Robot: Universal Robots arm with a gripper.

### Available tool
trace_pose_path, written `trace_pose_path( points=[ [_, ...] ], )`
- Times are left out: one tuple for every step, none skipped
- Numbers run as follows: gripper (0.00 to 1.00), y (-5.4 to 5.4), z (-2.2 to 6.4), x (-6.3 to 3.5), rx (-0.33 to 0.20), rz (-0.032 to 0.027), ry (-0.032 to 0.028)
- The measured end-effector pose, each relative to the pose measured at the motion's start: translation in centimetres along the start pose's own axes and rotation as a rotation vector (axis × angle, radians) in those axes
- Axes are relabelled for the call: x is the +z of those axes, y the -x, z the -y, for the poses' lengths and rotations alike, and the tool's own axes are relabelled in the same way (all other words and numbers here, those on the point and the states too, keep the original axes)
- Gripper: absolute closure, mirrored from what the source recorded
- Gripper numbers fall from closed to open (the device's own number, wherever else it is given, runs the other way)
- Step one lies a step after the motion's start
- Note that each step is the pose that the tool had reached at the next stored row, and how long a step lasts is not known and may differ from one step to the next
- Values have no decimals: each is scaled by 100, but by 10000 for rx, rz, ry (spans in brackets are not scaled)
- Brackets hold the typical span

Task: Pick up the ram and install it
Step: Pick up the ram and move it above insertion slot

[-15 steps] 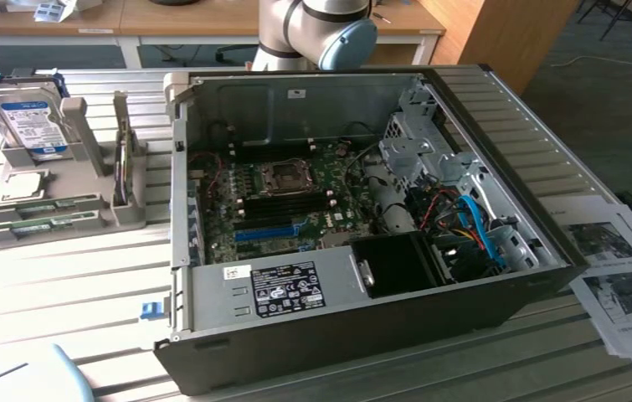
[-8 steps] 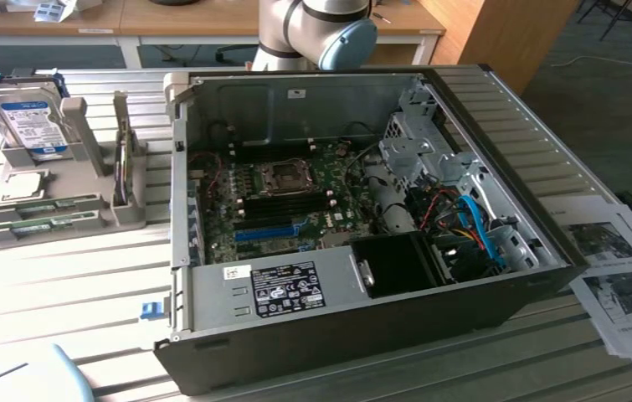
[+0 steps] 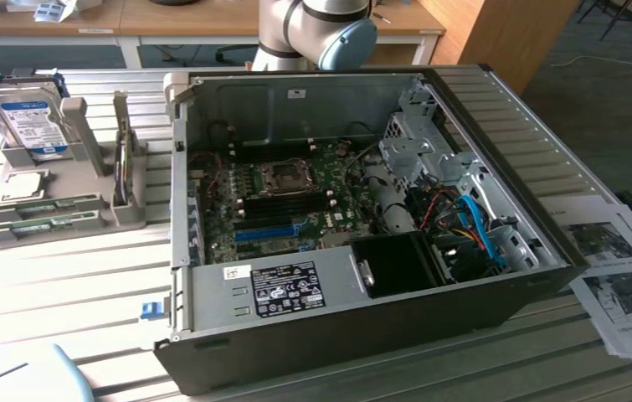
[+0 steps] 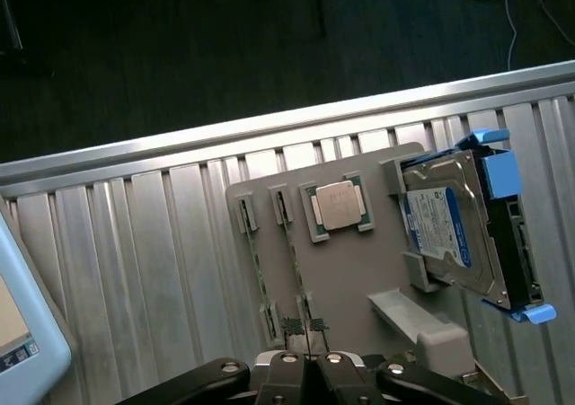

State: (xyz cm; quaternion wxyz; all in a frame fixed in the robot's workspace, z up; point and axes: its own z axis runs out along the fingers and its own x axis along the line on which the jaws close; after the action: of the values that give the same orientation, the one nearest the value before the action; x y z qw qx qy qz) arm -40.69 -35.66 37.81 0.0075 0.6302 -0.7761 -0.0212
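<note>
Two green ram sticks (image 3: 38, 207) stand on edge in slots of a grey holder tray (image 3: 70, 219) at the exterior view's left, beside the open computer case (image 3: 349, 226). In the wrist view the ram sticks (image 4: 254, 270) show as thin lines running across the tray (image 4: 359, 270). My gripper (image 4: 310, 362) hangs above the near end of the tray, shut with nothing between its fingers, just past the ends of the two sticks. The motherboard (image 3: 282, 201) lies bare inside the case, with dark memory slots beside the processor socket.
On the tray, a silver hard drive (image 4: 458, 234) with a blue-white label stands in a bracket, and a processor chip (image 4: 337, 206) lies flat. The arm's joint (image 3: 327, 33) rises behind the case. Printed sheets (image 3: 617, 268) lie at the exterior view's right. The table edge (image 4: 269, 127) drops to dark floor.
</note>
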Motion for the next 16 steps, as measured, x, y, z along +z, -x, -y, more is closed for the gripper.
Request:
trace_pose_path(
  points=[
    [91,0,0,0,-72,-3,1],
    [91,0,0,0,-144,-6,1],
    [91,0,0,0,-213,-9,2],
    [91,0,0,0,-285,-12,3],
    [91,0,0,0,-362,-15,4],
    [91,0,0,0,-433,-18,4],
    [91,0,0,0,-503,-20,5],
    [91,0,0,0,-575,-24,6],
    [91,0,0,0,-645,-27,6],
    [91,0,0,0,-714,-29,7],
    [91,0,0,0,-790,-32,7],
    [91,0,0,0,-859,-35,6],
    [91,0,0,0,-929,-38,7],
    [91,0,0,0,-999,-41,6],
    [91,0,0,0,-1071,-44,7],
    [91,0,0,0,-1146,-47,8]
  ],
)
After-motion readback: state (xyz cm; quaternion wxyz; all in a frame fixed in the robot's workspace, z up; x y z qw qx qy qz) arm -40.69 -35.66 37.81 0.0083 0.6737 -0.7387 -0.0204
